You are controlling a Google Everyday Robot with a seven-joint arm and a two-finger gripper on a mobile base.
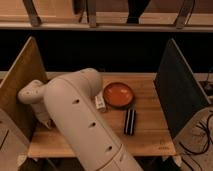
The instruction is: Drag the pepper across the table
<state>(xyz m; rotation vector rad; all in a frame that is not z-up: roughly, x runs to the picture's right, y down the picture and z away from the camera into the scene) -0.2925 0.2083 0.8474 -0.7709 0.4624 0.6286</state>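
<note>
The table (150, 134) is a light wooden plank top with an upright panel at each side. My cream-coloured arm (75, 115) rises from the bottom edge and bends to the left across the table's left half. My gripper (44, 119) hangs below the wrist at the far left, close to the left panel and low over the tabletop, mostly behind the arm. The small dark red pepper is hidden from view.
A round orange dish (118, 94) sits at mid-table. A black striped flat item (130, 121) lies in front of it. A small white object (100, 103) lies at the dish's left. The left wooden panel (20, 82), the right dark panel (177, 90) and a rear shelf bound the table.
</note>
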